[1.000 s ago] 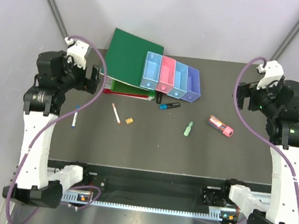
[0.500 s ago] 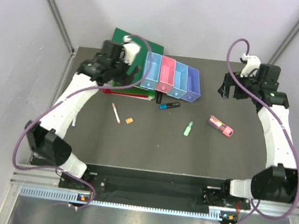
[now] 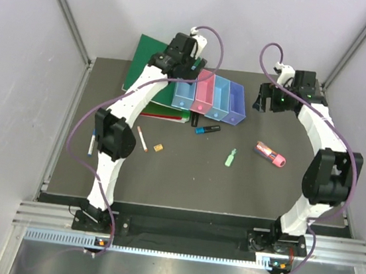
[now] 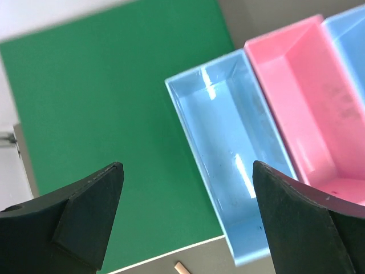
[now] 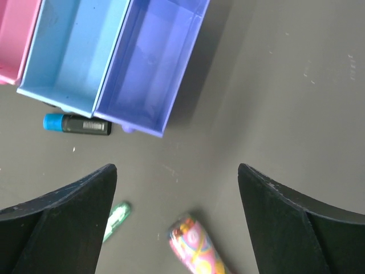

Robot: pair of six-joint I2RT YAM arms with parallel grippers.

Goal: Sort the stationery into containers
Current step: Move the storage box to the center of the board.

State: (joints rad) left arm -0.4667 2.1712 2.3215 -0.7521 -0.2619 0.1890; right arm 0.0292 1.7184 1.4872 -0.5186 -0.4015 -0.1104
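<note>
both arms have swung out to the bins (image 3: 220,96), left pincer (image 4: 186,166) wide apart, right pincer (image 5: 177,171) apart too and nearest the purple bin at the right end of the row

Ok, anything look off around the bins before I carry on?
The bin row sits askew, its left end overlapping the green binder, so it may be tilted. Nothing looks spilled or damaged.
</note>
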